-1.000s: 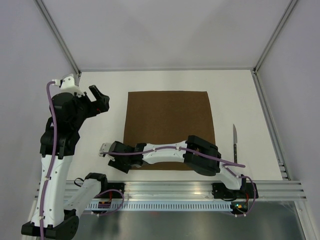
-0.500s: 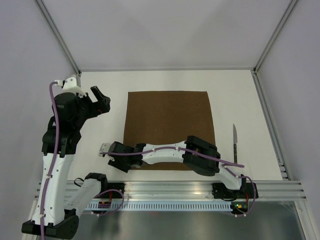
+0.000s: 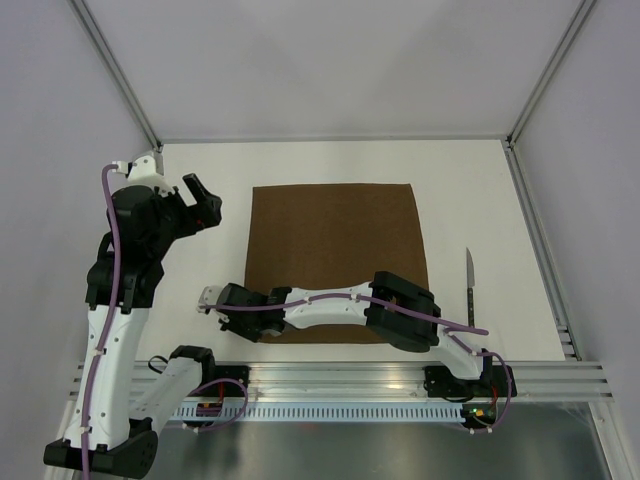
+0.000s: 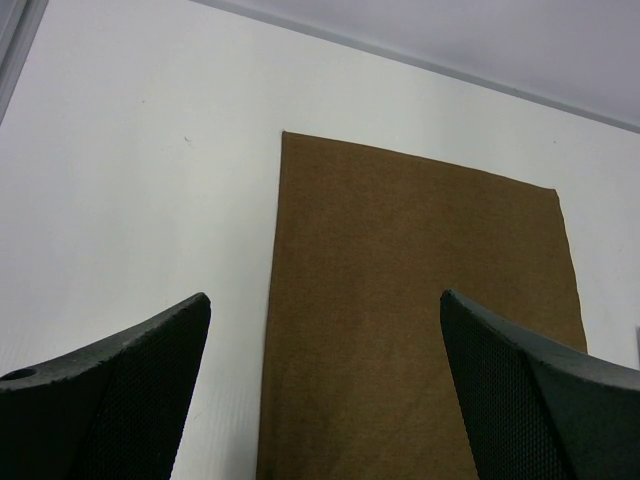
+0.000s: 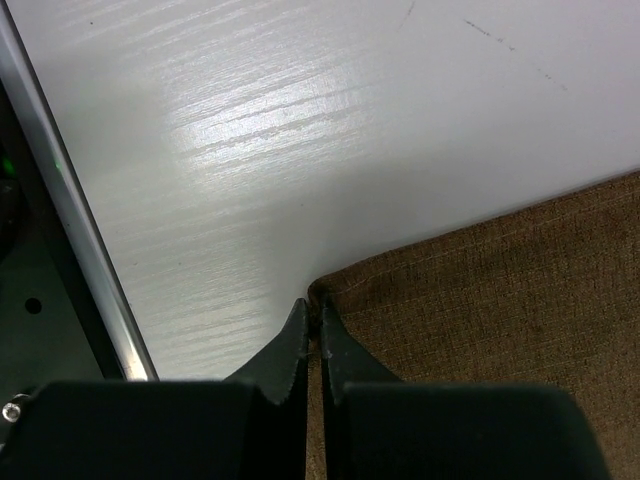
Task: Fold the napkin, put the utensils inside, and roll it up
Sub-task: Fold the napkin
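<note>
Beside napkin (image 3: 335, 250), knife (image 3: 469, 285) points at far wall (image 3: 330, 70); right end effector (image 5: 313, 312) pinches napkin corner, left end effector (image 4: 325, 300) gapes.

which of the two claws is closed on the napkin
The right claw: its tips are pinched together on the near-left corner of the napkin. The left claw hangs wide open, touching nothing.

Left gripper (image 3: 202, 196) spread wide, right gripper (image 5: 313, 312) clamped
</note>
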Robot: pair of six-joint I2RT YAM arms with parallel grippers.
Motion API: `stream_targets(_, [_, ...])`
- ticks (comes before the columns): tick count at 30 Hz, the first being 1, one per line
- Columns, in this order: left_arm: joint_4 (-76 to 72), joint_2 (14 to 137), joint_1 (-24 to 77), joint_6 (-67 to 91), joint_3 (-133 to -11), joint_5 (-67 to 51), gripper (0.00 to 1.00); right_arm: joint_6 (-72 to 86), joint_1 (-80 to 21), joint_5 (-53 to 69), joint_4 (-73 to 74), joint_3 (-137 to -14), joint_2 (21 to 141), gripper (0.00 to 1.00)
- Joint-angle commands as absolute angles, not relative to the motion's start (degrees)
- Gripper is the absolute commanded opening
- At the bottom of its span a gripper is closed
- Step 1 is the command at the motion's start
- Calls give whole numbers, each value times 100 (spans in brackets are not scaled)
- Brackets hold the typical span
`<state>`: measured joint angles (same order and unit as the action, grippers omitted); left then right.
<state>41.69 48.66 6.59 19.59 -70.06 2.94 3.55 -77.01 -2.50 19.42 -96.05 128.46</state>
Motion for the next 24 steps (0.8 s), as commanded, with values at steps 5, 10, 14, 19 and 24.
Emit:
stream_targets(5, [4017, 4843, 642, 2083, -6987, 334, 100, 246, -7734, -343, 2382, -9870, 12736, 0])
stream_targets(10, [3999, 4843, 642, 2100, -6996, 325, 100, 194, -7734, -132, 2338, -9861, 12437, 1])
stream_targets(14, [3973, 4852, 642, 2118, -6996, 308, 100, 141, -7743, -18, 2241, -9853, 12209, 0])
stream_targets(19, [3981, 4851, 642, 2118, -6996, 308, 100, 167, -7717, 211, 2215, -9993, 12120, 1])
stream_targets(24, [3973, 4825, 642, 2101, -6996, 308, 100, 202, -7577, 237, 2303, -10116, 12067, 1])
